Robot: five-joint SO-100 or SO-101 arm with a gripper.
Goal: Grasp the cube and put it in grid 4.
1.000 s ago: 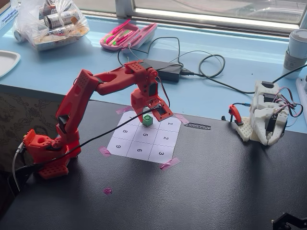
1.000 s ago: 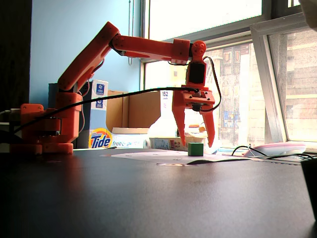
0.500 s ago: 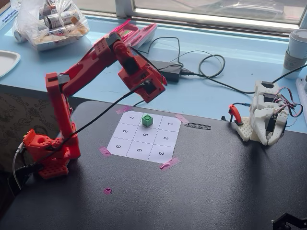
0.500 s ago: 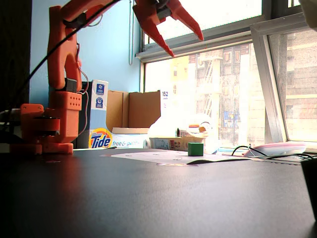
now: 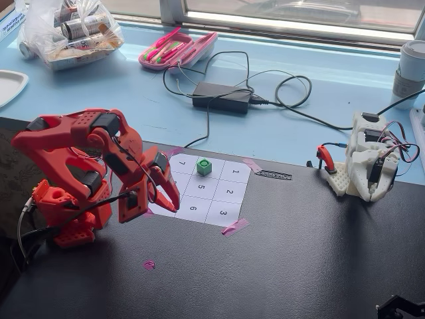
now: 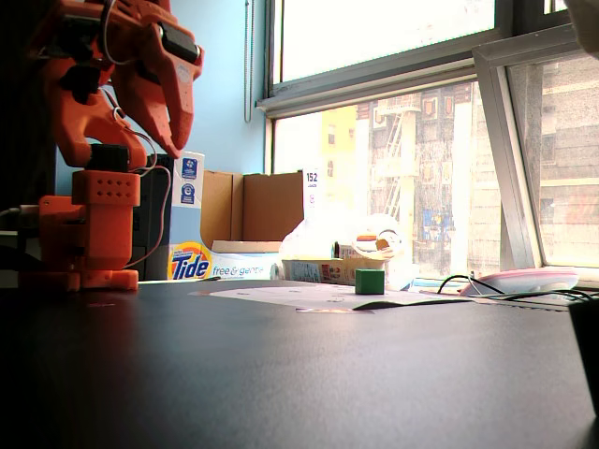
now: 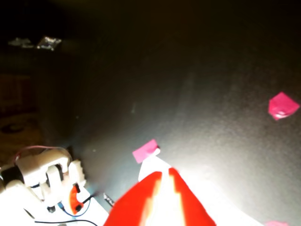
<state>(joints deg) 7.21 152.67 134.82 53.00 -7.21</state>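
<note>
The green cube (image 5: 204,167) stands on the numbered sheet in the top-row cell between 7 and 1, grid 4 (image 5: 192,171), and covers its digit. A low fixed view shows the cube (image 6: 370,281) alone on the paper. The red arm is folded back over its base. In a fixed view from above, my gripper (image 5: 169,203) hangs at the sheet's left edge, well left of the cube. Seen from the wrist, the gripper (image 7: 164,173) has its fingers nearly together with nothing between them, over a corner of the sheet (image 7: 150,169).
A white device with wires (image 5: 368,163) stands at the table's right edge. A power brick (image 5: 222,98), a pink case (image 5: 178,48) and a bag (image 5: 70,30) lie on the blue ledge behind. Pink tape (image 5: 149,264) marks the black table.
The arm has swung back from high above the sheet and folded down over its base. The gripper, open before, now has its fingers together. The cube has stayed in its cell.
</note>
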